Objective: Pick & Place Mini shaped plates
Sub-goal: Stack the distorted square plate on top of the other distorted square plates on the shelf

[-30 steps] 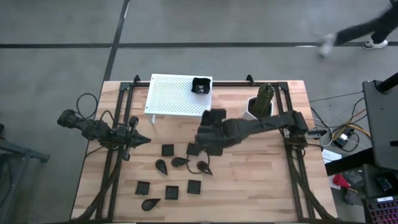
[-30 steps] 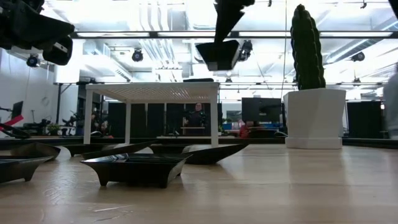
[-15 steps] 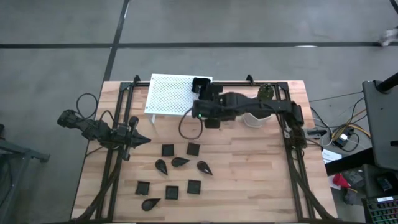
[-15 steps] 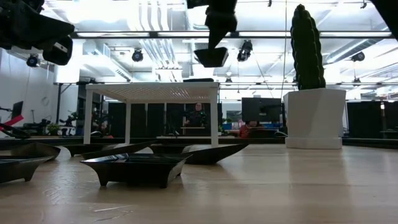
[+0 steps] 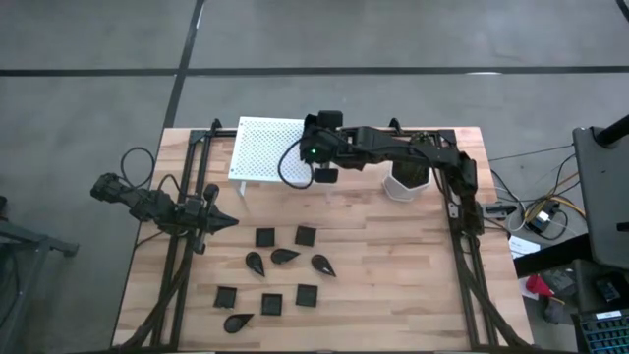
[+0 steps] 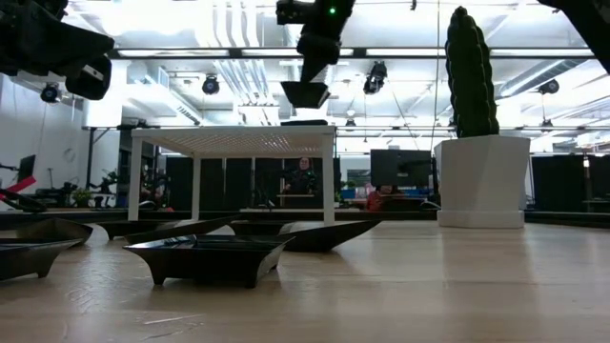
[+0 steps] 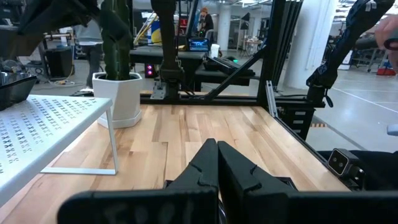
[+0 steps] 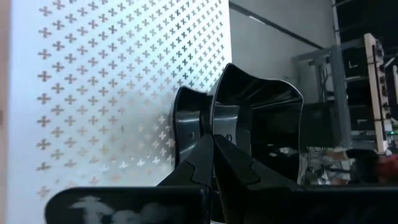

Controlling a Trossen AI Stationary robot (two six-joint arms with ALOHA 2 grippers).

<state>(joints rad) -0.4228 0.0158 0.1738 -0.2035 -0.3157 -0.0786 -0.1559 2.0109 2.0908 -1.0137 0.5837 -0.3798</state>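
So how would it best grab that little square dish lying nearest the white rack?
Probably by one raised rim edge, coming straight down from above. The square dish lies flat and upright on the table, clear of its neighbours, so a thin upturned edge is all there is to pinch. The right gripper holds its dish by the rim that way.

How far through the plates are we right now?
One plate already sits on the white rack. The right gripper holds a second plate above the rack's corner, not yet set down. Nine plates remain on the table, such as a square one. The left gripper waits shut at the left side.
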